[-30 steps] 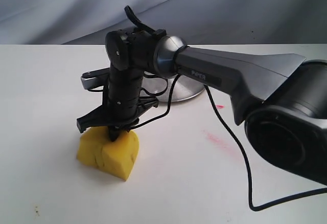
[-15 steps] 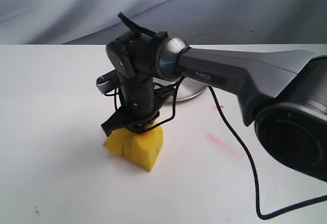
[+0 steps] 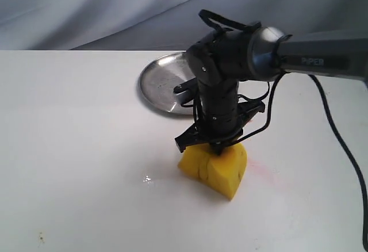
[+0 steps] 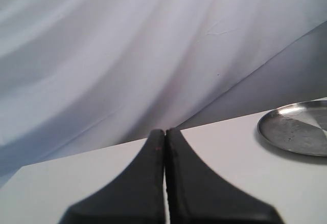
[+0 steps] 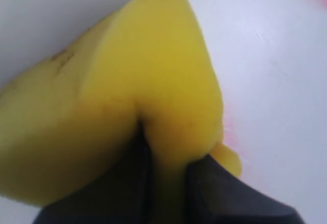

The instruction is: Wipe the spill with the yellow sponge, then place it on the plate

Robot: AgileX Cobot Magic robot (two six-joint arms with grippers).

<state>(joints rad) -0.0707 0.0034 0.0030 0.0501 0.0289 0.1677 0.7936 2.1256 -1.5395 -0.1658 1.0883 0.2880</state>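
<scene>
My right gripper (image 3: pixel 214 148) points down and is shut on the yellow sponge (image 3: pixel 214 168), pinching its top so the foam bulges. The sponge's base rests on the white table. In the right wrist view the sponge (image 5: pixel 117 101) fills the picture between the dark fingers (image 5: pixel 225 188) of the right gripper (image 5: pixel 166 157). A small amber-yellow bit of the sponge shows past the finger beside a pink smear, apparently the spill. The steel plate (image 3: pixel 161 85) lies behind and to the left, empty. My left gripper (image 4: pixel 165 132) is shut on nothing, with the plate (image 4: pixel 296 129) off to one side.
A pink-red smear (image 3: pixel 261 171) stains the table just right of the sponge. A tiny shiny wet spot (image 3: pixel 148 178) sits to the sponge's left. The right arm's black cable (image 3: pixel 345 148) hangs at the right. A grey cloth backdrop (image 3: pixel 86 10) closes the far side.
The right gripper has dragged the sponge across the table to the right, up to the pink smear. The arm now covers only the right part of the plate.
</scene>
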